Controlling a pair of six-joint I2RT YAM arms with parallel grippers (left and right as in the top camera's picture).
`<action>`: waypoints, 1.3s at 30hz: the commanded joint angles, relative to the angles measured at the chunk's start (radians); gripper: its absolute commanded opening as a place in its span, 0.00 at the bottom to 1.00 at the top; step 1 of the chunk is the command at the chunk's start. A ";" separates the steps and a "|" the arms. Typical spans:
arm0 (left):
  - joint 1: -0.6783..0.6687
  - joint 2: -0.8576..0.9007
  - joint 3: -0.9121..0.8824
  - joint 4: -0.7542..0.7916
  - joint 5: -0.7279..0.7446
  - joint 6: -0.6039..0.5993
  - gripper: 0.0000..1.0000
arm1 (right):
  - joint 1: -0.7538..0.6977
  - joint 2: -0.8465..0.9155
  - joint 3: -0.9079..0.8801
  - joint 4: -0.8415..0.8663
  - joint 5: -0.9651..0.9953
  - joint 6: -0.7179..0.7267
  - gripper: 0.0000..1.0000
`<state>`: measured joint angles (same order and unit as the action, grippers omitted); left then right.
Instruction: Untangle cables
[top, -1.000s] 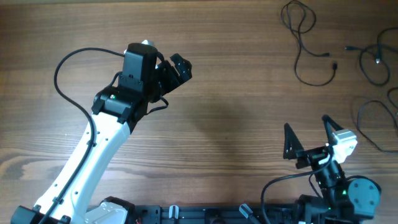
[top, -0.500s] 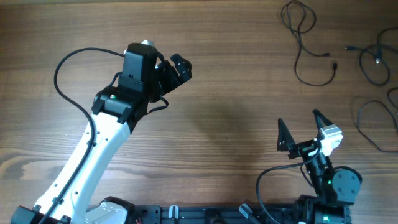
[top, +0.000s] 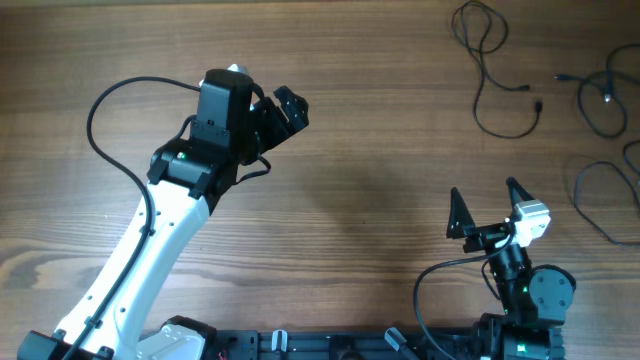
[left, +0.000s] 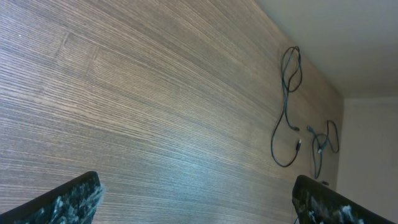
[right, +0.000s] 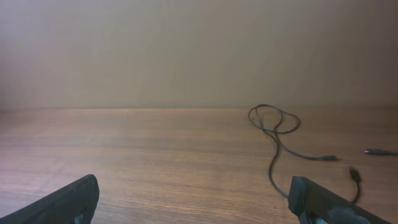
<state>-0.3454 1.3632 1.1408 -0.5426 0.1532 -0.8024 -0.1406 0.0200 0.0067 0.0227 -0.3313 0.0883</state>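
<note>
Toward the far right corner of the wooden tabletop (top: 380, 130) lie the cables (top: 584, 108), several thin black cords spread flat in loose curves, some running off the right edge of the overhead view. Clearest is one looped cord (top: 477, 108), with a small double loop at its far end and a long tail that curls round to a plug end (top: 539, 106). Both wrist views also catch this looped cord (left: 274, 146) (right: 272, 168) lying on bare wood. The left hand (top: 282, 112) sits over the left-middle of the tabletop, well apart from every cord, its fingers spread wide with nothing between them. The right hand (top: 485, 200) is at the near right, also spread wide and empty, with one more curve of cord off to its right near the table edge. These cords look very light, limp and smooth, so they would likely slide or drag their neighbours along when pulled, rather than lift cleanly. Because they lie so flat, the fingers would probably need to come right down to the wood. A sensible place to pinch seems to be a free stretch just behind a plug end, away from any crossing. No brand, label or writing can be read anywhere.
</note>
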 joint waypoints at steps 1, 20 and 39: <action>0.003 -0.005 0.009 0.002 -0.013 0.006 1.00 | 0.004 -0.017 -0.002 -0.001 0.029 -0.011 1.00; 0.003 -0.005 0.009 0.002 -0.013 0.006 1.00 | 0.004 -0.010 -0.002 0.002 0.029 -0.010 1.00; -0.056 -0.055 0.003 0.014 -0.080 0.459 1.00 | 0.004 -0.010 -0.002 0.002 0.029 -0.010 1.00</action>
<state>-0.4004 1.3605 1.1419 -0.5209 0.0940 -0.5030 -0.1406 0.0200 0.0067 0.0231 -0.3126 0.0875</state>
